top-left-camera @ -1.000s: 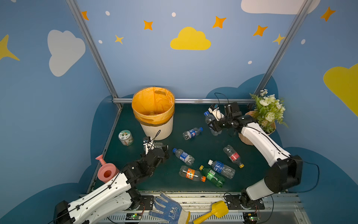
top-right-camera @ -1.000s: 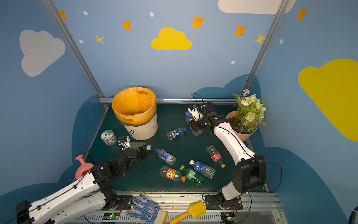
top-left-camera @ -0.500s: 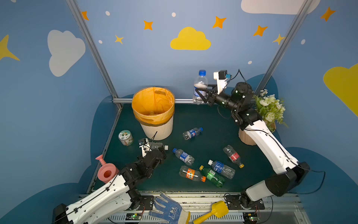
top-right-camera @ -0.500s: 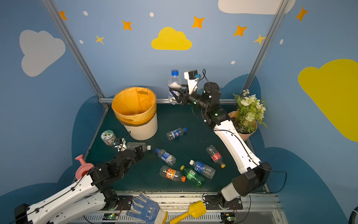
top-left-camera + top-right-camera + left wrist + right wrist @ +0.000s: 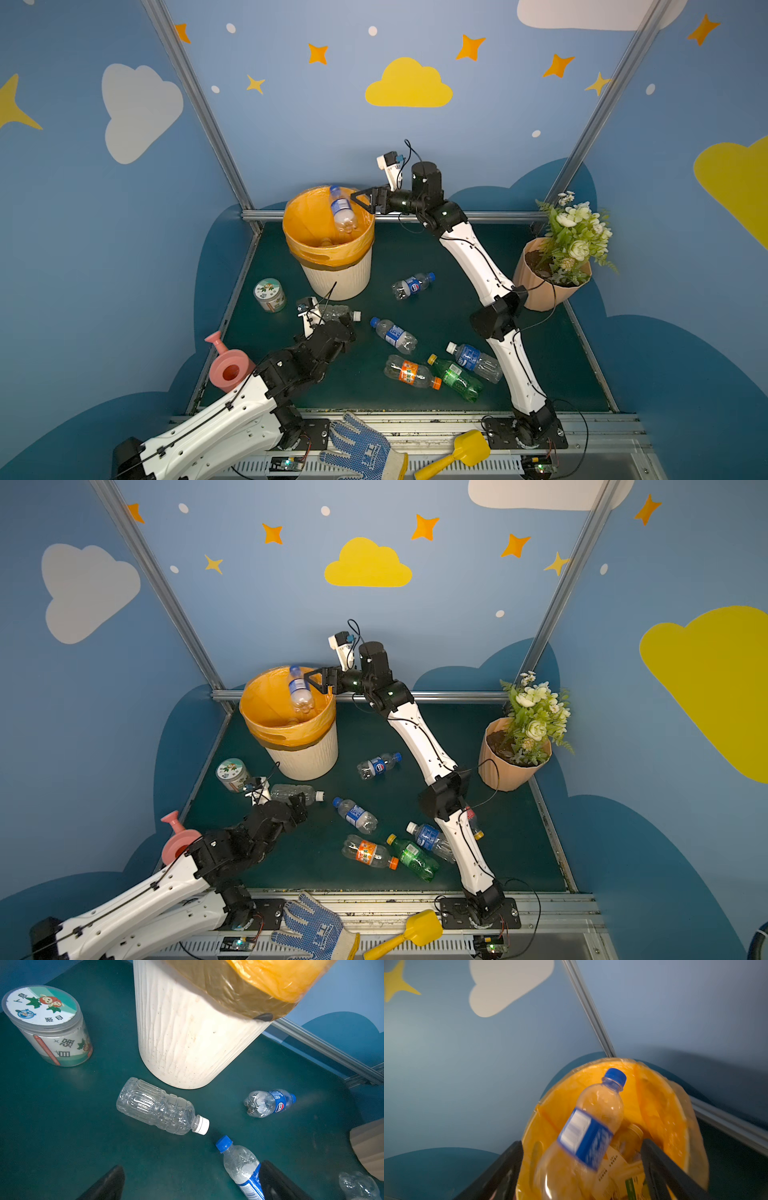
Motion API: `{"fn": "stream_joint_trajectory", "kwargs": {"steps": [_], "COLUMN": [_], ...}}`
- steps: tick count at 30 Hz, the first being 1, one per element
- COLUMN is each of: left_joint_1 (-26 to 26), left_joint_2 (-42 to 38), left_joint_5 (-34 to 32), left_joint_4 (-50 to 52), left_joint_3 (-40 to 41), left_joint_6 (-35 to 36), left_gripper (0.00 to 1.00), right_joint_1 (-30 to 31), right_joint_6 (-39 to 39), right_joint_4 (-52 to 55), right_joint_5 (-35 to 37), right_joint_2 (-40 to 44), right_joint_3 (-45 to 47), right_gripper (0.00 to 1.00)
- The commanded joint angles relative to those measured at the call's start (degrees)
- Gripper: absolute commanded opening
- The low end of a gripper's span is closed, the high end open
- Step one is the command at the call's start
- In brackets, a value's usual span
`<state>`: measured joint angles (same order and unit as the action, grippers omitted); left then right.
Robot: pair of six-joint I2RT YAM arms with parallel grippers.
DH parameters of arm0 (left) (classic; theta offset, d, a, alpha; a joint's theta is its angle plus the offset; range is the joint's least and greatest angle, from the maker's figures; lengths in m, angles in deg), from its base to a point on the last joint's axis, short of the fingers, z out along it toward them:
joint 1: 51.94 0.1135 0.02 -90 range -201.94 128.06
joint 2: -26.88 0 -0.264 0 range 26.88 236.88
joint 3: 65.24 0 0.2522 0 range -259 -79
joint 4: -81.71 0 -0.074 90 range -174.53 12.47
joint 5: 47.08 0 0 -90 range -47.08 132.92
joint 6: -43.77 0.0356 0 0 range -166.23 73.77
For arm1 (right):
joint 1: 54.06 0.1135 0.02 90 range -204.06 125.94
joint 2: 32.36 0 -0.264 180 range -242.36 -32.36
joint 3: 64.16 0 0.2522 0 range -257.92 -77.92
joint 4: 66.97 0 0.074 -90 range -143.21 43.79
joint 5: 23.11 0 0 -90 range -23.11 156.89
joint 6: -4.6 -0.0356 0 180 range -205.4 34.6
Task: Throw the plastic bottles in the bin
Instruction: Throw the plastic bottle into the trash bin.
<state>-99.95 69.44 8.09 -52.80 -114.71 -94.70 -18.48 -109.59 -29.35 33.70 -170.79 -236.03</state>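
Right pincer (image 5: 362,200) stands wide apart over the mouth of the round ribbed cream-white bin (image 5: 337,279) with its orange plastic liner, and it has hold of nothing. In the right wrist view the clear plastic bottle with blue label and blue cap (image 5: 591,1132) shows a gap to each finger and is smeared by blur. I judge it loose and dropping, base first and cap up, inside the rim's outline. Other things show in the bag beneath it.

Left pincer (image 5: 192,1167) is spread just as wide and is empty too, low over the dark green tabletop (image 5: 540,353). The next pick turns on the clear unlabelled ribbed bottle with a white cap (image 5: 160,1108). It lies on its side straight ahead of that pincer, at the foot of the bin, and the left arm is much the nearer. The bottle's long axis runs closer to the line joining the two fingers than across it (in a top view its white cap (image 5: 356,316) points to the robot's right), so a wrist turn will probably be wanted before closing.

Room is limited. The bin wall is just behind, a short round jar with green-and-white lid (image 5: 44,1022) stands near the base end, and a blue-capped clear bottle (image 5: 239,1159) lies near the cap end, right beside one finger. The smooth mat looks likely to let a bottle roll.
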Motion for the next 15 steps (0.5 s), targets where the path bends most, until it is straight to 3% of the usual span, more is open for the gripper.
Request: {"fn": "stream_joint_trajectory", "kwargs": {"steps": [1, 6, 11, 15], "left_joint_1": [0.28, 0.28, -0.64, -5.19], "left_joint_2": [-1.49, -1.42, 3.37, 9.19], "left_joint_5": [0.02, -0.33, 0.88, 0.83], "left_joint_4": [3.24, 3.12, 0.60, -5.35], "left_joint_3": [0.11, -0.79, -3.90, -6.78], "left_joint_6": [-0.44, 0.33, 3.47, 11.82], "left_gripper": [1.00, 1.00, 1.00, 1.00], "right_joint_1": [-2.87, -6.51, -7.12, -9.58], "right_joint_6": [1.49, 8.98, 16.55, 17.78], "right_joint_4": [1.76, 5.54, -2.51, -5.60], "right_joint_5": [2.00, 6.14, 11.50, 15.76], "right_joint_2": [10.64, 25.83, 47.52, 61.63], "right_joint_3": [2.57, 12.98, 42.52, 62.23], "right_gripper": [0.90, 0.91, 0.93, 0.94]}}
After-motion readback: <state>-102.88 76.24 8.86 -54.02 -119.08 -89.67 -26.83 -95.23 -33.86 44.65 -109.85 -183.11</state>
